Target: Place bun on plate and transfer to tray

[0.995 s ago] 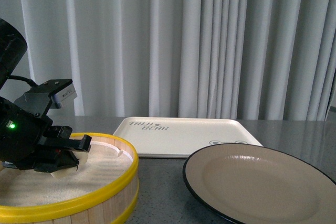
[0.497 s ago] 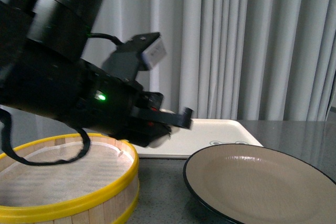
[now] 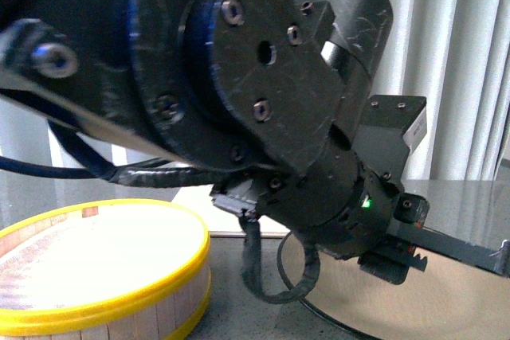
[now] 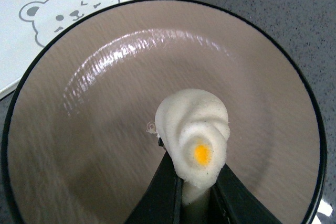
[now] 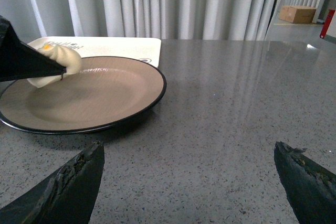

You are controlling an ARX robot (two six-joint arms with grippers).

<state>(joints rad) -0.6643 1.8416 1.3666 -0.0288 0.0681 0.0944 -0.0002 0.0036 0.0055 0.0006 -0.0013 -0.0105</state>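
Left of the plate (image 4: 94, 129) stands the yellow-rimmed wooden steamer (image 3: 103, 260). Over the plate's middle our left claw (image 4: 195, 195) is pinched narrow on the bun (image 4: 195, 135), gripping its lower sides with the pleats and orange dot showing. We cannot tell whether the bun touches the plate or hangs just above it. We judge the bun light, soft and easily dented, perhaps tacky against the pads, so it wants a gentle hold low on its flanks and a slow release. Just beyond the plate's far rim lies the bear-printed tray (image 4: 16, 51). Right of the plate, well apart, our right claw (image 5: 189, 182) gapes wide over the bench (image 5: 236, 103), holding nothing.
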